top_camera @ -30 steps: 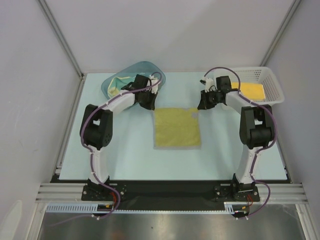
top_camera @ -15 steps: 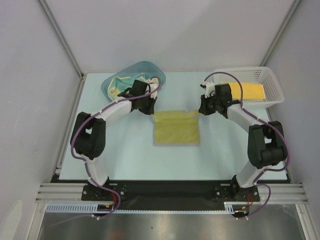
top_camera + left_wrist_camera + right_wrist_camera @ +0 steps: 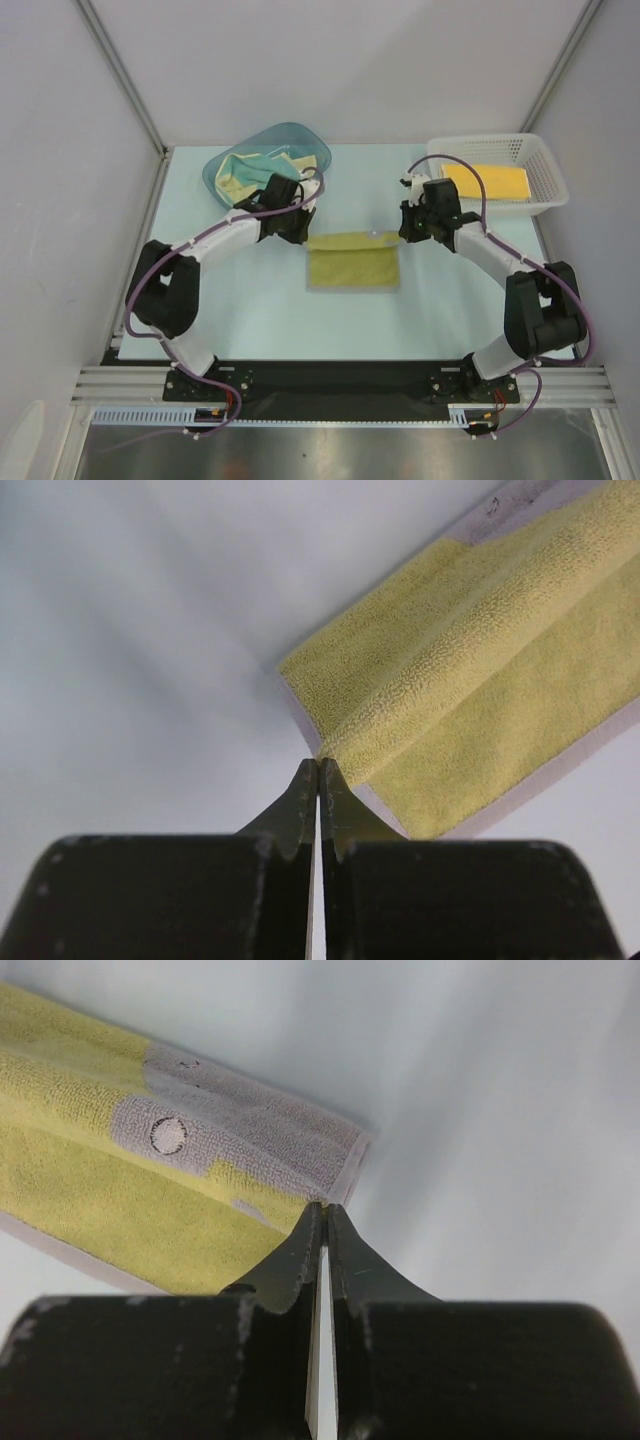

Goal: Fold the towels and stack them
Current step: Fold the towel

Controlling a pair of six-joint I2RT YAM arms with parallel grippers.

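An olive-yellow towel (image 3: 352,265) lies mid-table with its far edge lifted and doubled over toward the near side. My left gripper (image 3: 300,237) is shut on its far-left corner, seen in the left wrist view (image 3: 318,765) pinching the towel (image 3: 480,670). My right gripper (image 3: 405,235) is shut on the far-right corner, seen in the right wrist view (image 3: 325,1207) pinching the grey-bordered towel (image 3: 110,1190). A cream-with-teal towel (image 3: 243,175) lies crumpled in the tub. A bright yellow folded towel (image 3: 495,182) lies in the basket.
The teal plastic tub (image 3: 292,130) stands at the far left, behind my left arm. The white mesh basket (image 3: 548,170) stands at the far right. The table surface (image 3: 250,310) is pale blue, with grey walls on three sides.
Both grippers have moved toward the near side with the towel's far corners in them. The towel's far edge has folded over, so the towel looks shorter front to back.
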